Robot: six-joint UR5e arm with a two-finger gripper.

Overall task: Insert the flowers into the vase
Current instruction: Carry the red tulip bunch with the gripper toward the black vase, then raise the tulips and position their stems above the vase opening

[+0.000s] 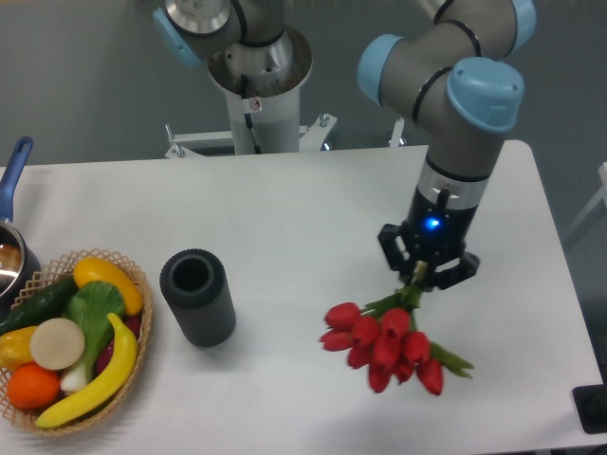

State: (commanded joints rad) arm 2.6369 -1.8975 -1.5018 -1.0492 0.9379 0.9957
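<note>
A bunch of red tulip flowers (383,343) hangs buds-down above the table at right of centre, its green stems running up into my gripper (420,270), which is shut on them. The vase (197,297), a dark grey ribbed cylinder with an open round mouth, stands upright on the white table well to the left of the flowers, with a wide gap between them. The stem ends inside the gripper are visible.
A wicker basket (133,332) of fruit and vegetables sits at the front left, beside the vase. A blue-handled pot (13,194) pokes in at the left edge. The robot's base column (254,85) stands at the back. A black object (593,408) sits at the front right corner.
</note>
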